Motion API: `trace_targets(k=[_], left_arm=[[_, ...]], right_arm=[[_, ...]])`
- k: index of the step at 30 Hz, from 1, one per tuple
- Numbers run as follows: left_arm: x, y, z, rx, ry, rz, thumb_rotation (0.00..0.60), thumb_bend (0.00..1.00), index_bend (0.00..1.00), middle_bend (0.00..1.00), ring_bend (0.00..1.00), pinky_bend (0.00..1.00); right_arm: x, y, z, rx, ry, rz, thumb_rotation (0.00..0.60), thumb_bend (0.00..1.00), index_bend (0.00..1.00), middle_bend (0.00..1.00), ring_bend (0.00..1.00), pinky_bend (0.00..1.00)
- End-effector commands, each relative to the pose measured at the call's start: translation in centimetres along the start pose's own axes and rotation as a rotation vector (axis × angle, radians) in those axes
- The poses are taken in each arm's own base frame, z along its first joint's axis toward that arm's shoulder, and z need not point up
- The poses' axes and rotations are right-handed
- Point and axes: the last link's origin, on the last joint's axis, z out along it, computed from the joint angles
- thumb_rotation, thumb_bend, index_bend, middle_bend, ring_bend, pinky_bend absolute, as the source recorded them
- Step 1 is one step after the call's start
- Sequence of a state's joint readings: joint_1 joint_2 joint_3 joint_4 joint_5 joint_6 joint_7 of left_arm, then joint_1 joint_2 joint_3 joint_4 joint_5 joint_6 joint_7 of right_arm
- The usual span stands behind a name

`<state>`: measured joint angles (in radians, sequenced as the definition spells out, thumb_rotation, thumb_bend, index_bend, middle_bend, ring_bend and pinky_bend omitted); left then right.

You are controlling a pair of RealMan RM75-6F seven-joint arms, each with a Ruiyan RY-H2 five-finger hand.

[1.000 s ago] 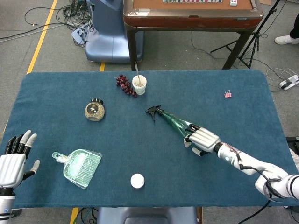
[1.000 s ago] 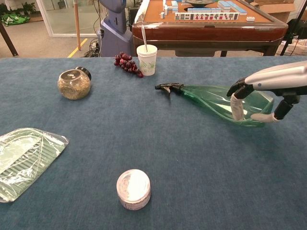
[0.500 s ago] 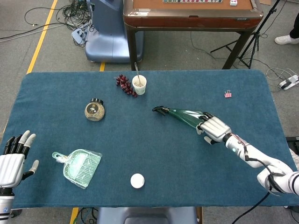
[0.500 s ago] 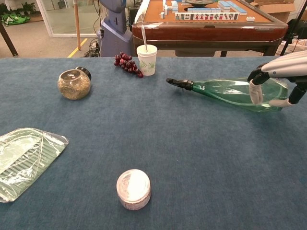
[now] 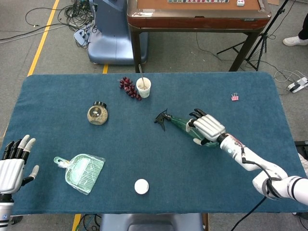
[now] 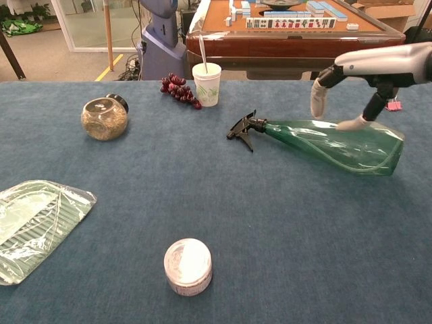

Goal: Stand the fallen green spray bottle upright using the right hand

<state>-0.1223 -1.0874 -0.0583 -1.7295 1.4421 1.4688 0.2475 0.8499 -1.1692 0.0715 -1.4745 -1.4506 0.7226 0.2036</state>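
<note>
Blue cloth covers the table [image 5: 144, 159] that fills both views, with a wooden table and floor cables behind it at the top of the frame. Right of centre, the right hand's fingers [image 6: 318, 101] are spread and lifted clear above the green spray bottle [image 6: 331, 143], with no fingertip resting on the bottle; nothing is gripped. The right hand [image 5: 207, 128] hovers over the bottle's wide base end. The bottle lies on its side on the cloth, black trigger head [image 5: 161, 118] pointing toward frame left, base toward the right edge. At the lower left corner of the head view, the left hand [image 5: 13, 166] rests with fingers apart, holding nothing. Elsewhere on the cloth: a paper cup [image 5: 143, 87] with grapes [image 5: 129, 87] beside it at upper centre, a round jar [image 5: 97, 113] left of centre, a clear dustpan [image 5: 82, 172] at lower left, and a white lid [image 5: 141, 186] at lower centre.
</note>
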Motion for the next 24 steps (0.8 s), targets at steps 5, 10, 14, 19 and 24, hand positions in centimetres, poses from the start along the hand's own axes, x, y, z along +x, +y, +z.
trace_targets(k=[5,10,14,19,24], left_arm=[[0.1,-0.1,-0.1,0.004,0.002,-0.001,0.6,0.38,0.0,0.0,0.0,0.0],[0.0,-0.2,-0.2,0.007,-0.001,0.0,0.6,0.38,0.0,0.0,0.0,0.0],[0.1,-0.4,-0.3,0.01,0.001,-0.001,0.6,0.38,0.0,0.0,0.0,0.0],[0.0,-0.5,-0.4,0.015,-0.004,-0.002,0.6,0.38,0.0,0.0,0.0,0.0],[0.0,-0.7,-0.4,0.019,-0.004,-0.001,0.6,0.38,0.0,0.0,0.0,0.0]], right_arm=[[0.7,-0.5,2.2,-0.014,-0.003,0.01,0.6,0.73,0.37,0.31,0.09,0.0],[0.6,-0.3,3.9,-0.053,-0.022,0.007,0.6,0.88,0.33,0.3,0.09,0.0],[0.4,-0.1,5.1,-0.079,-0.042,0.0,0.6,0.94,0.33,0.3,0.09,0.0],[0.1,0.3,6.7,-0.123,-0.062,0.014,0.6,0.96,0.32,0.29,0.09,0.0],[-0.2,0.7,8.0,-0.164,-0.08,0.023,0.6,0.97,0.31,0.29,0.09,0.0]])
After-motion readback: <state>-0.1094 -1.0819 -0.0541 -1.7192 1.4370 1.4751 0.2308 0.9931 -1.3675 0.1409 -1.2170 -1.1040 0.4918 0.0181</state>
